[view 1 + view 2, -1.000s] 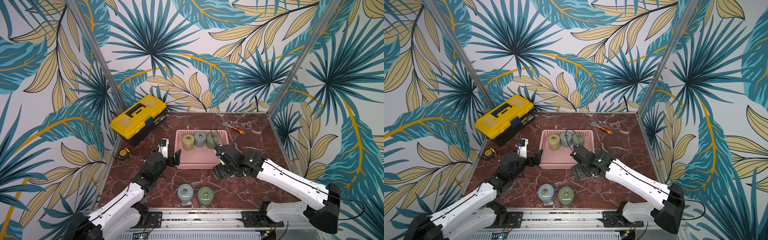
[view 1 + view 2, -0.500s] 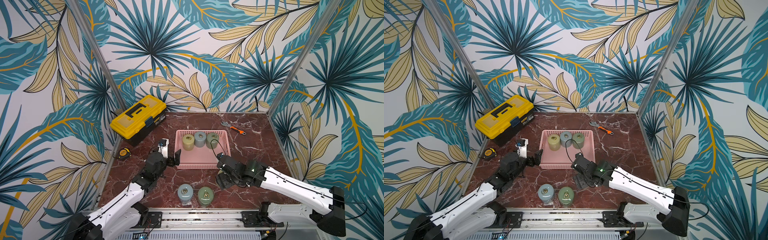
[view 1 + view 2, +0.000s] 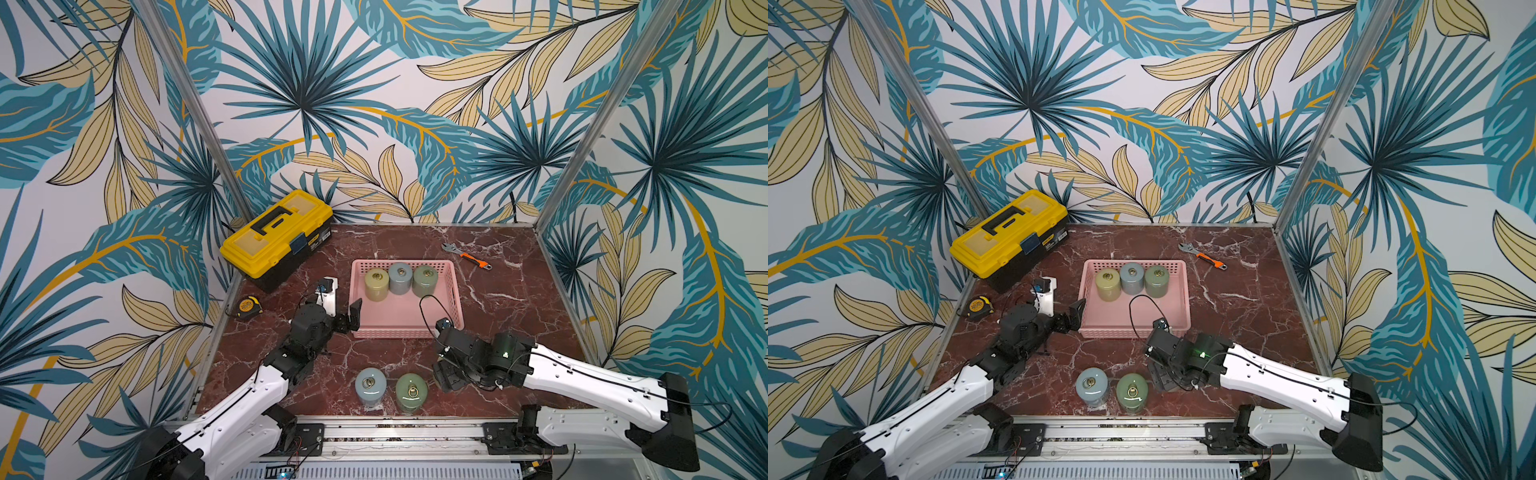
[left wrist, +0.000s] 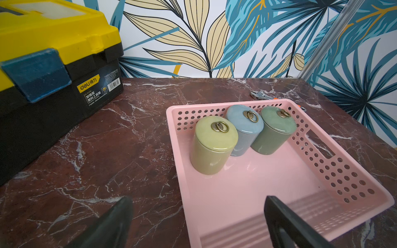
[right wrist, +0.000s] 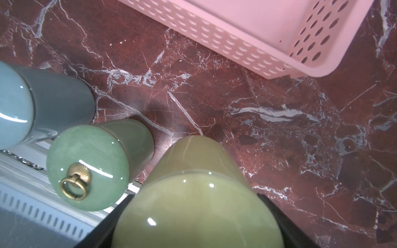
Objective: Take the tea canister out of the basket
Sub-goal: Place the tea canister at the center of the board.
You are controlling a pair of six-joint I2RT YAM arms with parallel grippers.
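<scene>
Just before the basket (image 3: 405, 332), right claw (image 3: 445, 374) snug around yellow-green tea canister (image 5: 193, 171); left claw (image 4: 198, 201) wide, empty.

Taking the basket (image 3: 457, 299) as the dial, with the back wall at 12 o'clock: 3 canisters (image 3: 400, 277) are crowding its 12 o'clock wall in a row, sides touching or nearly so, leaving no finger gap between them. The floor toward 6 o'clock is lying bare, giving room from above. The left gripper (image 3: 343, 303), jaws wide, is spanning the rim at 8 o'clock. A black cable (image 3: 432, 303) is looping over the 5 o'clock corner. Beyond 6 o'clock, 2 more canisters (image 3: 370, 386) are standing side by side, with the right gripper (image 3: 449, 374), clamped around an olive canister (image 5: 193, 193), just beside them. Bare table (image 3: 511, 316) is stretching out at 3 o'clock. A wrench (image 3: 467, 255) is lying at 1 o'clock, and a toolbox (image 3: 276, 232) is blocking 10 o'clock.
</scene>
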